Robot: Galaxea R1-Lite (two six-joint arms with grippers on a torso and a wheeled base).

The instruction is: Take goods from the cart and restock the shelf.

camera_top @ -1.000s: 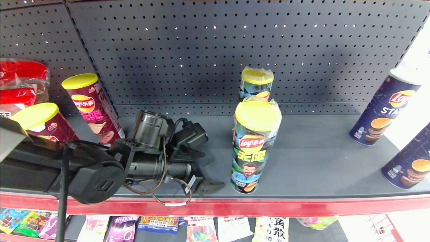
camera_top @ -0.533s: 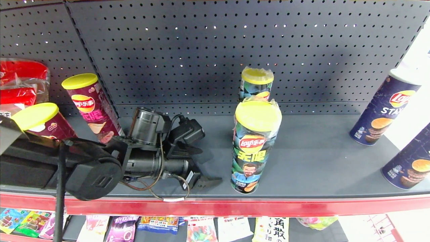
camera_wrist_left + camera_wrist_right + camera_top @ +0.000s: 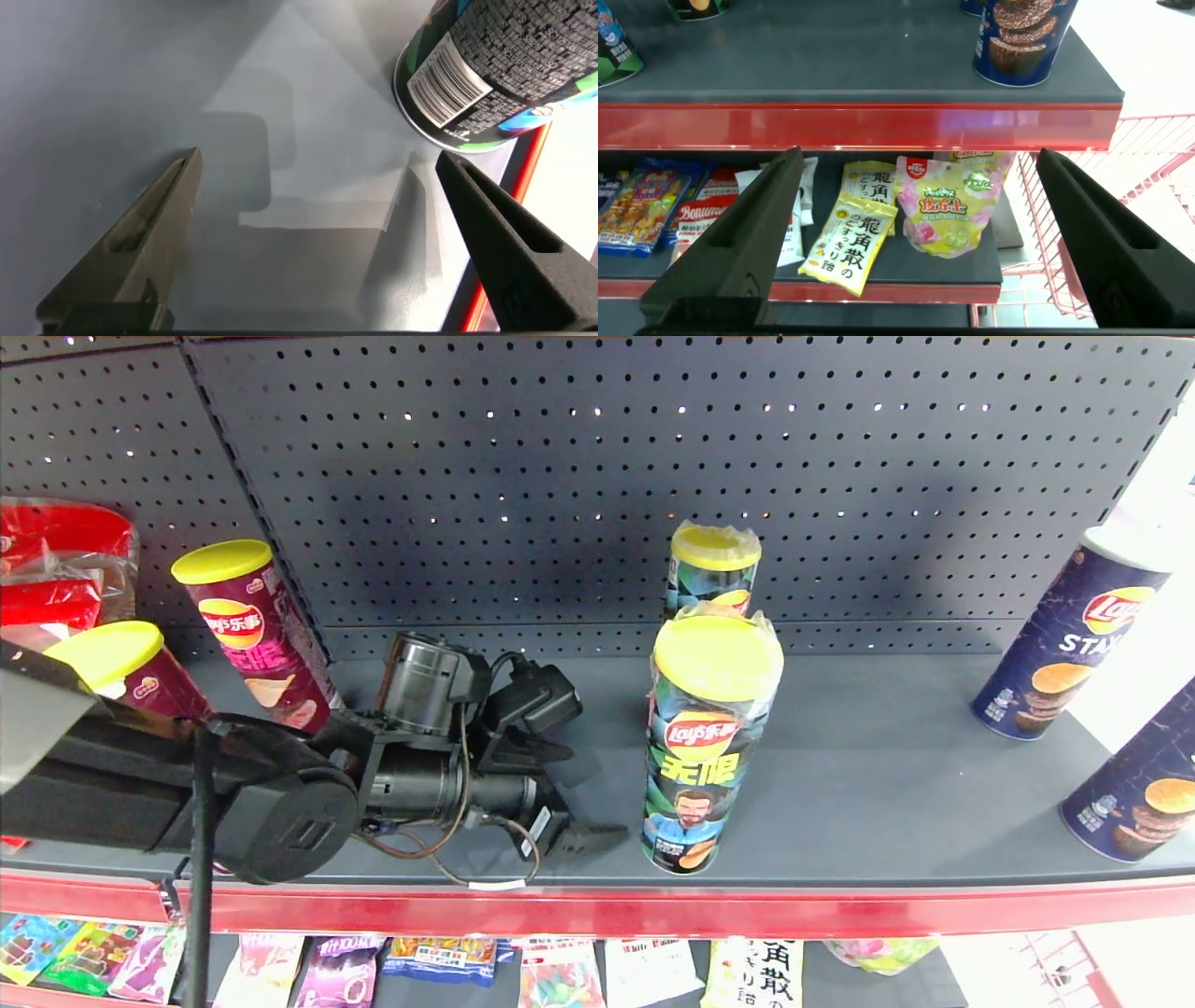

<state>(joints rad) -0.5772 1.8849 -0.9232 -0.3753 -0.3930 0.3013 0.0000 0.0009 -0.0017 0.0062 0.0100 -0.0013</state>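
Note:
A green-and-black chips can [image 3: 711, 742] with a yellow lid stands upright near the front of the grey shelf [image 3: 868, 784]. A second can of the same kind [image 3: 714, 569] stands right behind it. My left gripper [image 3: 579, 793] lies low over the shelf just left of the front can, open and holding nothing. In the left wrist view the left gripper [image 3: 320, 159] has bare shelf between its fingers, with the can's base [image 3: 495, 70] off to one side. My right gripper [image 3: 915, 159] is open and empty in front of the shelf's red edge [image 3: 859, 126].
Two maroon cans [image 3: 252, 625] [image 3: 117, 672] and red bags [image 3: 56, 560] stand at the shelf's left. Blue cans [image 3: 1074, 625] [image 3: 1130, 793] stand at the right. The pegboard back wall [image 3: 597, 476] is close behind. Snack bags [image 3: 864, 229] lie on the lower shelf, beside a red wire cart [image 3: 1148, 233].
My left arm drew back slightly to the left, then came forward again toward the front can. Its gripper stayed open, and the cans did not move.

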